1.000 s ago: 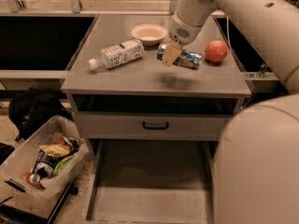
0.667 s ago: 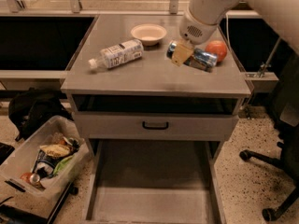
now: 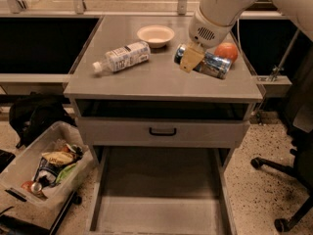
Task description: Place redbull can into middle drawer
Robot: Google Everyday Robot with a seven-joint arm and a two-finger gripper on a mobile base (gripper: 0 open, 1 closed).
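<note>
The redbull can (image 3: 215, 65) is held in my gripper above the cabinet top, at the right, next to a round orange-red fruit (image 3: 226, 51). My gripper (image 3: 190, 58) comes down from the white arm at the top right and sits right at the can's left end, holding it. The middle drawer (image 3: 161, 199) is pulled out wide at the bottom of the view, below the cabinet, and its grey floor is bare.
A clear water bottle (image 3: 122, 58) lies on its side at the left of the top, with a white bowl (image 3: 155, 35) behind it. A shut drawer front with a black handle (image 3: 162, 131) is above the open drawer. A bin of trash (image 3: 29, 170) stands at the lower left and an office chair base (image 3: 274, 165) at the right.
The gripper and the can have shifted right across the top toward the fruit. The arm's bulk has left the lower right of the view.
</note>
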